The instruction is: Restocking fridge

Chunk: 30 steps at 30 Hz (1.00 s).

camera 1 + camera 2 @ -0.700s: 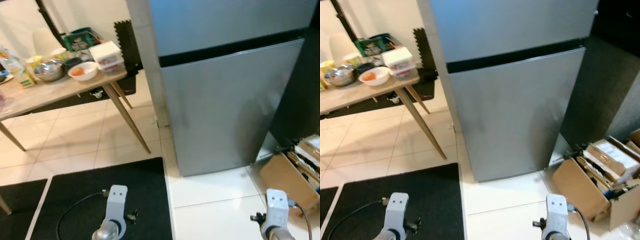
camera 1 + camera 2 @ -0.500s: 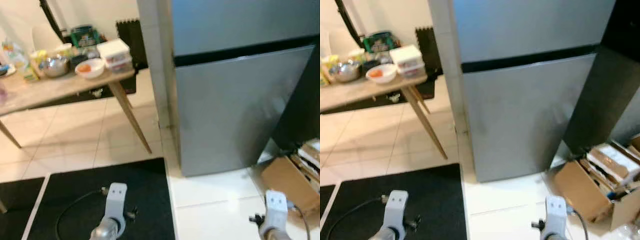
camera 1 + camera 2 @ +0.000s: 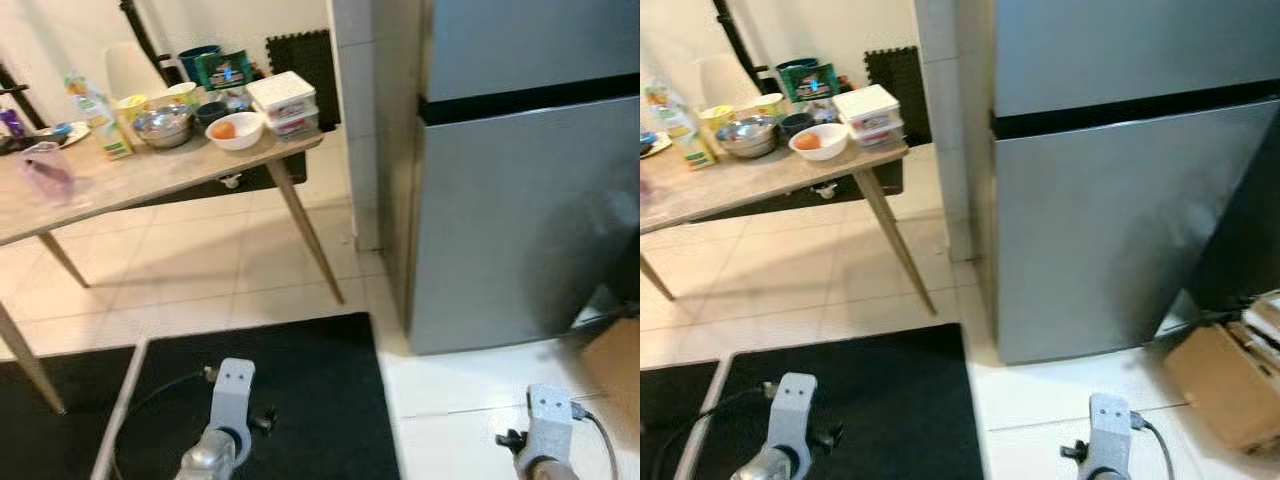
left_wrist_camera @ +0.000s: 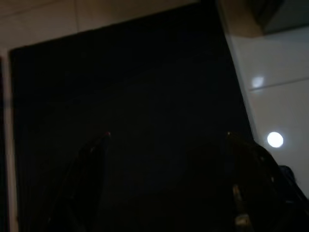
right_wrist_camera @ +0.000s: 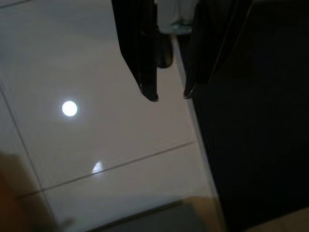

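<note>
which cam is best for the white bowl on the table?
Left eye view: the bowl sits nearer the middle there, something orange inside, beside the stacked containers near the table corner. Right eye view shows it too, about the same size. Both wrist views look at the floor and black mat.

I'm standing in a home kitchen — the tall grey fridge (image 3: 520, 200) with its two doors shut takes up the right of my view, set beside a white tiled column (image 3: 352, 110). The floor is pale glossy tile (image 3: 200, 270), with a black mat (image 3: 290, 400) laid right under me. To my left a wooden table (image 3: 150, 180) on slanted legs carries everyday food things — a steel mixing bowl (image 3: 163, 125), a white bowl (image 3: 234, 130) with something orange in it, stacked lidded containers (image 3: 283, 102), a carton (image 3: 97, 115) and a green tin (image 3: 222, 68). A cardboard box (image 3: 1230, 385) sits on the floor by the fridge.
</note>
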Tool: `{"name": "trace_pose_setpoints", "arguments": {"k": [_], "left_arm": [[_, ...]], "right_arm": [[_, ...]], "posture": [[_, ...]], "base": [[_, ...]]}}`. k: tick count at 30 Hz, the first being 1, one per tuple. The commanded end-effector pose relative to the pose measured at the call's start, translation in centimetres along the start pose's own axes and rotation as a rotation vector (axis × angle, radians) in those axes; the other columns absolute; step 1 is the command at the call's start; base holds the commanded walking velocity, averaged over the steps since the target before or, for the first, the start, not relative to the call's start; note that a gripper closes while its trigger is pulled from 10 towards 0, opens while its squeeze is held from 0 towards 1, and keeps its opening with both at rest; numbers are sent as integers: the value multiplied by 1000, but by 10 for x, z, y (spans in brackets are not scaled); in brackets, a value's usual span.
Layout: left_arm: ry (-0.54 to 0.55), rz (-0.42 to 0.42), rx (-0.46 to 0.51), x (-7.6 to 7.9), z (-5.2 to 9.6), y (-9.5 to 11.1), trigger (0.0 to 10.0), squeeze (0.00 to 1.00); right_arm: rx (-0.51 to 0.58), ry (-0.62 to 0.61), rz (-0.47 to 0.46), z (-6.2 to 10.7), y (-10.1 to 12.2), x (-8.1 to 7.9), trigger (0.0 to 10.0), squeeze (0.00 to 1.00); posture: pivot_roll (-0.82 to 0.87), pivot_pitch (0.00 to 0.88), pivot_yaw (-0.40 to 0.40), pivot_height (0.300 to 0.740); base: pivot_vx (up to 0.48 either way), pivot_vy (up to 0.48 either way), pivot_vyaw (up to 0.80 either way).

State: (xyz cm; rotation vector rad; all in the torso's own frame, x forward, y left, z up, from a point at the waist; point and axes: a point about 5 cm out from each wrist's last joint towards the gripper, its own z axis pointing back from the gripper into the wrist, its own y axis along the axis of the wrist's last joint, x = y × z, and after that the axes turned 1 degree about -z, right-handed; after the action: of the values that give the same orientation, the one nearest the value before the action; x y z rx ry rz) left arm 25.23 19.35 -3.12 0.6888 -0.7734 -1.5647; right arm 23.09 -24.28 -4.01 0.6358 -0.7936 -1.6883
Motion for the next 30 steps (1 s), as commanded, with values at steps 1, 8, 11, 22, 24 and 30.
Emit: {"name": "trace_pose_setpoints", "arguments": {"k": [1,8,11,22,24,30], "left_arm": [[7,-6,-30,-5,4,-7,10000,0],[1,-9,-27,-4,4,-5,10000,0],[-1,-10,-26,-4,5,-5,10000,0],[-4,-17,-28,-7,7,-3,10000,0],[-5,-19,-32,-8,8,-4,10000,0],[-6,-21,-38,-8,9,-5,10000,0]], "right_arm": [[-17,3,-14,1,-7,-3,10000,0],[-12,4,-21,1,-7,-4,10000,0],[-11,4,-24,1,-6,-4,10000,0],[-13,2,-37,2,-8,-4,10000,0],[-14,1,-39,2,-9,-4,10000,0],[-15,3,-43,2,-10,-4,10000,0]], "posture": [[-54,80,134,740],[-52,79,139,740],[-51,81,141,740],[-43,85,149,740],[-43,87,152,740],[-42,89,153,740]], "base": [[0,304,0],[0,292,0],[0,295,0],[0,294,0],[0,294,0],[0,296,0]]}}
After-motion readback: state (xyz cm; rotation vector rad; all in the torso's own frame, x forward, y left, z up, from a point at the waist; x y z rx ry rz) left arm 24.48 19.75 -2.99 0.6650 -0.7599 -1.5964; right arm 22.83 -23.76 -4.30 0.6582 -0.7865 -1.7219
